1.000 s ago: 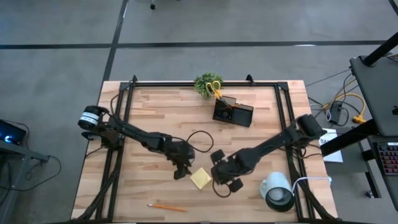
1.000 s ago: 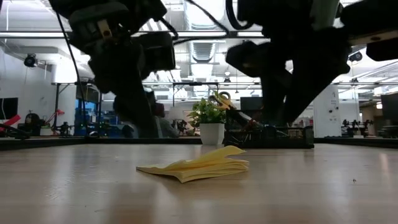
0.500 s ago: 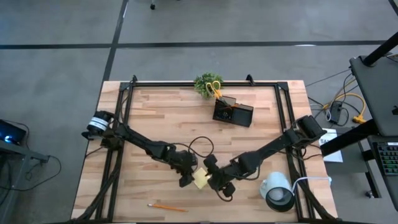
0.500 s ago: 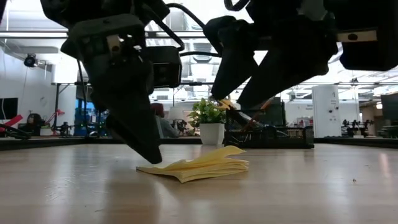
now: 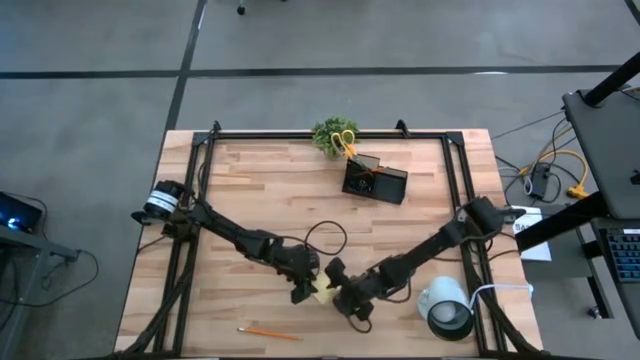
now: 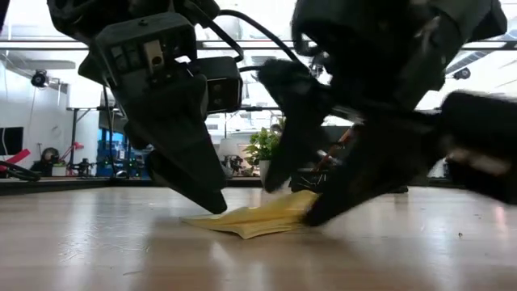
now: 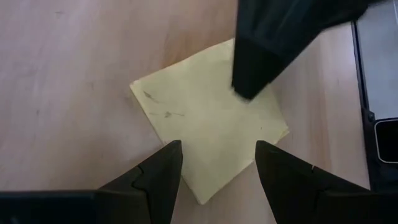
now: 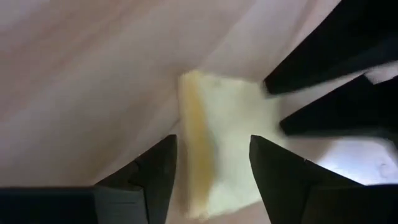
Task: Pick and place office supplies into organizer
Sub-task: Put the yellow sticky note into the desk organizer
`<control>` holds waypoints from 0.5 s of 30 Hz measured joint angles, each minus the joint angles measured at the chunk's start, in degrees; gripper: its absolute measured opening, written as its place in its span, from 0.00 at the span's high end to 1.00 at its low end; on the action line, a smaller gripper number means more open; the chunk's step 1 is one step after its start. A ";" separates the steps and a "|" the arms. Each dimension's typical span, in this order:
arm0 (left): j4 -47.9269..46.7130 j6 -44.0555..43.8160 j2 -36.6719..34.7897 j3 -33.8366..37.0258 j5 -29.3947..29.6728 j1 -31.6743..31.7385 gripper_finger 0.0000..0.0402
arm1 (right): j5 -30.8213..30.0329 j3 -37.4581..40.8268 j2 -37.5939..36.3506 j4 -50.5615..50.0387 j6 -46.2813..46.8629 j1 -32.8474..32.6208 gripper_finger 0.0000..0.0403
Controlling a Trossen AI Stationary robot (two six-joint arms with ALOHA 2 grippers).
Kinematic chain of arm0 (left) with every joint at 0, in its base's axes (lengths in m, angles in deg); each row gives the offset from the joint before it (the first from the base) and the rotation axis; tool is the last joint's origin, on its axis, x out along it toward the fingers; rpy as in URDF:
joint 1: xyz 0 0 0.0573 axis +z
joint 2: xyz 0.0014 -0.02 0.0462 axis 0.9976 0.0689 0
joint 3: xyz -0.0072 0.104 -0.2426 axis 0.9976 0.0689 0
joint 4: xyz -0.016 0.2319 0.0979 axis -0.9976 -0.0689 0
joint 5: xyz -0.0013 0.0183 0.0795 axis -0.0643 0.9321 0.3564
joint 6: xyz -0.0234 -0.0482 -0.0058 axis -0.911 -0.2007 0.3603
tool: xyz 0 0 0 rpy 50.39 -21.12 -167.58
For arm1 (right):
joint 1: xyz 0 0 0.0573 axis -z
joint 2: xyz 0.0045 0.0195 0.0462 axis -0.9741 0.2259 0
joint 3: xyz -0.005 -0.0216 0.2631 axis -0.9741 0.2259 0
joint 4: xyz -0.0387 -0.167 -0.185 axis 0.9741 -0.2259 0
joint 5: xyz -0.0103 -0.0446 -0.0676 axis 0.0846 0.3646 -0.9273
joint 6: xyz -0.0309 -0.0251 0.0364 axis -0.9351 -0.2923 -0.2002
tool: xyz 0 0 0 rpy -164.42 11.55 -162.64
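Overhead, both arms meet at the near-middle of the desk (image 5: 250,200). Left tool (image 5: 303,291) and right tool (image 5: 345,300) flank the yellow sticky-note pad (image 5: 322,291), one on each side, only a sliver of yellow showing between them. Organizer (image 5: 374,181) sits well apart at the far edge, scissors (image 5: 345,142) standing up by it, beside a small green plant (image 5: 326,134). One orange pencil (image 5: 268,332) lies near the front edge, long axis roughly along that edge. White cup (image 5: 446,306) off to the right.

Table level: pad (image 6: 254,218) lies flat on the desk, top sheets curled up a little. Left tool's fingertips (image 6: 212,198) come down at one end of the pad, the right tool (image 6: 303,202) at the other; whether either touches the paper I cannot tell.

Left wrist: left tool (image 7: 217,171) about half open, nothing held, pad (image 7: 205,127) straight ahead with one corner lying between the fingers. A finger (image 7: 264,62) of the other arm hangs over the pad's far side.

Right wrist: right tool (image 8: 213,168) also about half open and empty, pad (image 8: 221,130) dead ahead, its edge in line with the gap.

Judgement: both tools equally near; the pad is thin and flat, so a grip likely needs an edge or the lifted corner.
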State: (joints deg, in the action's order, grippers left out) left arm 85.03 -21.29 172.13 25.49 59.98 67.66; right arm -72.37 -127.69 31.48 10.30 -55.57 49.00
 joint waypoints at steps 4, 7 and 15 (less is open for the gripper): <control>1.44 0.00 -0.02 0.19 0.86 -0.07 0.52 | -8.42 -2.57 2.96 0.16 -2.19 -0.07 0.53; 2.59 -0.05 0.11 0.18 0.99 -0.18 0.52 | -10.46 -3.41 3.11 -1.54 -0.85 0.24 0.53; 4.03 -0.18 -0.03 0.14 0.81 -0.42 0.52 | -10.59 -3.50 2.81 -3.91 1.81 0.83 0.66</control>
State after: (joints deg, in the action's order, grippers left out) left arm 89.06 -21.47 172.10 25.62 60.80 67.24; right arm -82.96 -131.19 34.30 6.39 -53.75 49.83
